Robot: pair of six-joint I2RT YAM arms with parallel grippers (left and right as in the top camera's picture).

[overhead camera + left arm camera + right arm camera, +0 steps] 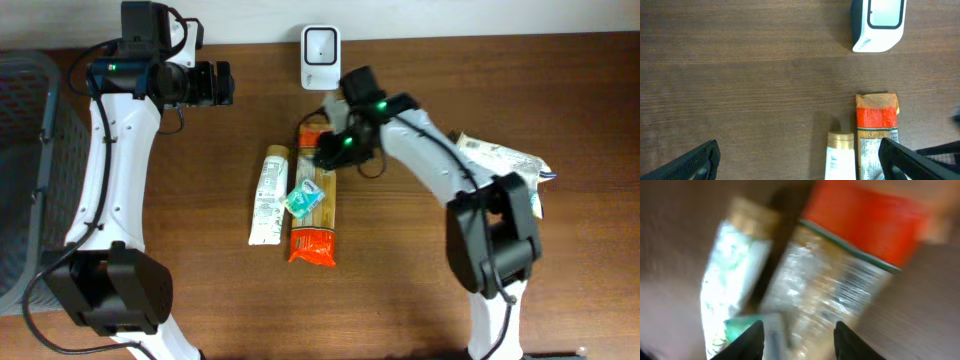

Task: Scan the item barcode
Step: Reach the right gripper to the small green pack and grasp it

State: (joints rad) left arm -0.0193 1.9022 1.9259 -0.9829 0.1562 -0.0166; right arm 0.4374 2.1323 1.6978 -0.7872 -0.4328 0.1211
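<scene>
Risk: our right claw [799, 330], spread over the pasta packet [840, 280] near the scanner [320, 52], may snag the teal sachet [302, 201]; left claw [799, 145] gapes.

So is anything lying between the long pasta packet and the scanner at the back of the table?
Nothing visible does: in the left wrist view only tabletop shows between the pasta packet and the scanner. A small teal sachet lies on the packet further down and could ride along.
</scene>
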